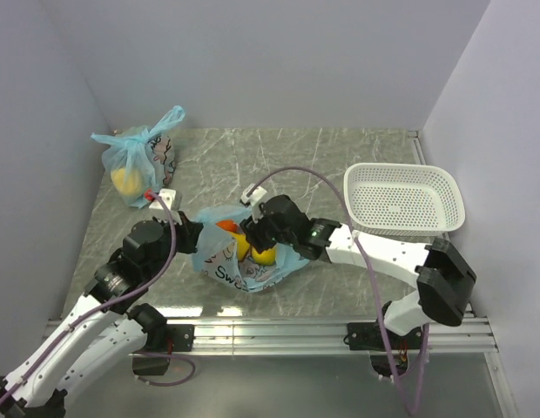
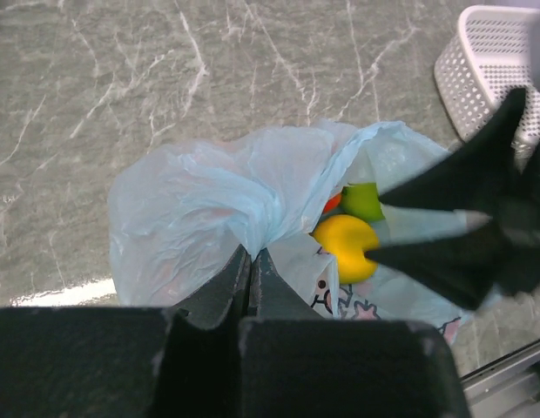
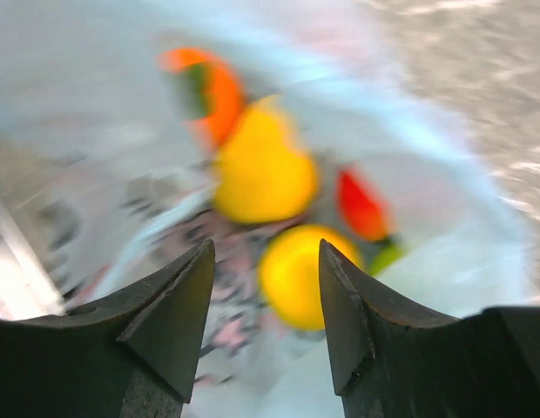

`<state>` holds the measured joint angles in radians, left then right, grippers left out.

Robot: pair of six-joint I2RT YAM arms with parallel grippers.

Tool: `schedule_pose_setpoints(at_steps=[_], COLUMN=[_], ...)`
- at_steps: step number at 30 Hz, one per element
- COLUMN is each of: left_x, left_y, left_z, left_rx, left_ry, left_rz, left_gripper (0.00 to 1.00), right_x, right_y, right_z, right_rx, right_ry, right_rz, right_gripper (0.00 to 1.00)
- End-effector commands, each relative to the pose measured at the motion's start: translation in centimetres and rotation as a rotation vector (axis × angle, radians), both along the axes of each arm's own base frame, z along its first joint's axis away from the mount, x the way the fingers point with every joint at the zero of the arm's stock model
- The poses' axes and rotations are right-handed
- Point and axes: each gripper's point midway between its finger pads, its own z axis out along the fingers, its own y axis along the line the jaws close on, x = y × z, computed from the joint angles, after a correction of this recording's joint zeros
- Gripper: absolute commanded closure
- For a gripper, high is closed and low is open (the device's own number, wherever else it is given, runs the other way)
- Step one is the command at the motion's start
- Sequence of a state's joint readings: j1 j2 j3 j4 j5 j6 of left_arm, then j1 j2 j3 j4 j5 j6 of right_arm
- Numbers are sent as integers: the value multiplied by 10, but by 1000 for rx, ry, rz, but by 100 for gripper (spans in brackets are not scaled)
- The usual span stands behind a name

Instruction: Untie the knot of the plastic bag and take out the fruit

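**Grey marble tabletop with a light-blue plastic bag lying open**

Pale lavender walls are enclosing the tabletop on three sides. The plastic bag is lying near the front edge, roughly in the middle, between the two robot arms. Its mouth is gaping open and its fruit is showing.

The left gripper is pinching a fold of the bag's film at the left side, with its jaws pressed together on the plastic. The right gripper is hovering over the bag's mouth with its fingers spread apart. The right wrist view is blurred.

Between those spread fingers a yellow fruit is showing. A second yellow fruit, an orange fruit and a red fruit are lying beyond it. In the left wrist view, a green fruit is sitting just behind a yellow one, inside the bag.

A white perforated basket is sitting at the right of the tabletop, apart from the bag. A second blue bag, knotted at the top and showing a yellow lump through its film, is standing in the far left corner, well apart.
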<state>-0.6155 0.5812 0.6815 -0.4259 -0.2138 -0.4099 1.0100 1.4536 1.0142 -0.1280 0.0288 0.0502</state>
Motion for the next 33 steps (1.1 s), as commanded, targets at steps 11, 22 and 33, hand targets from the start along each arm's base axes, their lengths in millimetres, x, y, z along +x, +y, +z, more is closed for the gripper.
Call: schedule_pose_setpoints(at_steps=[11, 22, 33], left_x=[-7, -4, -1], left_y=[-4, -3, -3], left_z=[7, 5, 0], left_rx=[-38, -34, -23], left_ry=[-33, -28, -15], left_rz=[-43, -46, -43], left_gripper=[100, 100, 100], right_x=[14, 15, -6], right_y=[-11, -17, -19], right_z=[-75, -129, -135], right_rx=[-101, -208, -283], right_ry=[169, 159, 171], right_rz=[-106, -139, -66], right_gripper=[28, 21, 13])
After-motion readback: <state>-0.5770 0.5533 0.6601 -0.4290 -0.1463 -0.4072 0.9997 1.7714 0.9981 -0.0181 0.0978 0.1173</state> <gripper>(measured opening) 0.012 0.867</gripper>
